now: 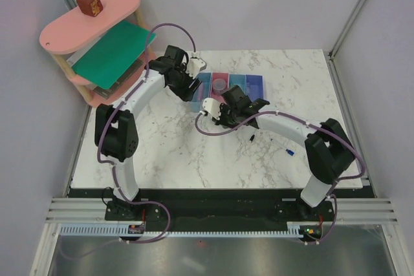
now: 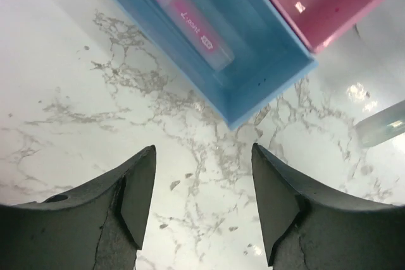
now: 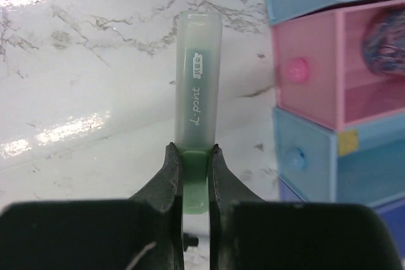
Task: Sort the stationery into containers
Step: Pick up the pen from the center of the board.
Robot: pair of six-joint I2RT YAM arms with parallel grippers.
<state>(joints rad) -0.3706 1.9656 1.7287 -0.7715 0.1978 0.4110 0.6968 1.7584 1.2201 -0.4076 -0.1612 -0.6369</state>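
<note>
Four containers stand in a row at the table's middle back: light blue (image 1: 202, 86), pink (image 1: 220, 84), blue (image 1: 237, 83) and blue-violet (image 1: 254, 83). A pink stick (image 2: 196, 24) lies in the light blue bin (image 2: 253, 74). A bluish tape roll (image 3: 386, 42) sits in the pink bin (image 3: 310, 67). My left gripper (image 2: 202, 151) is open and empty over bare marble just in front of the light blue bin. My right gripper (image 3: 194, 151) is shut on a green stick (image 3: 198, 80) with a frosted cap, held low beside the bins. A black pen (image 1: 250, 138) and a blue-tipped pen (image 1: 290, 153) lie on the table.
A pink oval shelf (image 1: 90, 21) stands at the back left, with a green sheet (image 1: 115, 53) and a brown block (image 1: 89, 3) on it. Both arms crowd the space before the bins. Walls close in the table on three sides.
</note>
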